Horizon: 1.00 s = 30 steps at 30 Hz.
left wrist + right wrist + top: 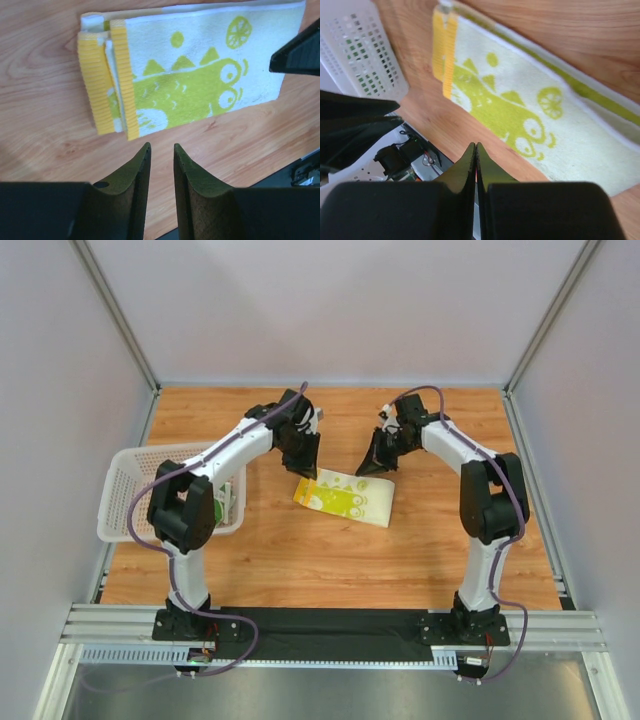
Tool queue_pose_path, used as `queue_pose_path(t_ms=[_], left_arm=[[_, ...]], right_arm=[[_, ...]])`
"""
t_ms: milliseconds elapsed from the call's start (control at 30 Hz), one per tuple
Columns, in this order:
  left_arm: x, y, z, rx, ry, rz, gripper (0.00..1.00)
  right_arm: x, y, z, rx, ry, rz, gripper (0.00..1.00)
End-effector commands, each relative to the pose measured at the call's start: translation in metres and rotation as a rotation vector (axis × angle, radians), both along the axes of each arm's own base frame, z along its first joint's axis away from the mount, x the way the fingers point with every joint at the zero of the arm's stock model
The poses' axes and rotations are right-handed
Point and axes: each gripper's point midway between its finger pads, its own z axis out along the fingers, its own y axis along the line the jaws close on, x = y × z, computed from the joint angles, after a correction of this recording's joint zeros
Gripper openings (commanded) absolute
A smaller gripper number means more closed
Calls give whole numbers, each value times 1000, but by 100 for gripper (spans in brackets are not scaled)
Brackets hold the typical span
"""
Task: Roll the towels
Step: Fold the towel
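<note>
The lime-yellow towel (pixel 345 498) lies flat and folded on the wooden table, its yellow-edged end to the left. In the left wrist view (pixel 200 85) it shows a green crocodile print. My left gripper (pixel 306 462) hovers just behind the towel's left end, jaws a little apart and empty (pixel 161 147). My right gripper (pixel 377 463) hovers behind the towel's right end, shut and empty (pixel 475 145). The dark green towel (pixel 228 502) lies in the basket, mostly hidden by my left arm.
A white mesh basket (pixel 135 480) stands at the table's left edge, and also shows in the right wrist view (pixel 360 55). Grey walls enclose the table on three sides. A black rail (pixel 330 625) runs along the near edge.
</note>
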Motion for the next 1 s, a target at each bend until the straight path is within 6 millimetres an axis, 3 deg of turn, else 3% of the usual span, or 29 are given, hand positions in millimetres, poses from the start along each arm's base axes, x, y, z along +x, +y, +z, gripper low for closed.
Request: queue_pose_path(t_ms=[0,267,400,533,700,967], left_arm=[[0,-6,-20,38,56,-12,32],[3,2,-62,123,112,-3,31],[0,8,-83,167,144,-1,31],[-3,13,-101,203,174,-7,30],[-1,17,-105,224,162,-7,30],[8,23,-103,271,135,-17,30]], right_arm=[[8,-22,-28,-64,96,-78,0],[9,-71,-82,-159,202,-193,0],[8,-81,-90,-198,215,-203,0],[-9,-95,-105,-241,260,-214,0],[-29,-110,-113,-281,290,-224,0],[-51,-114,-116,-302,316,-222,0]])
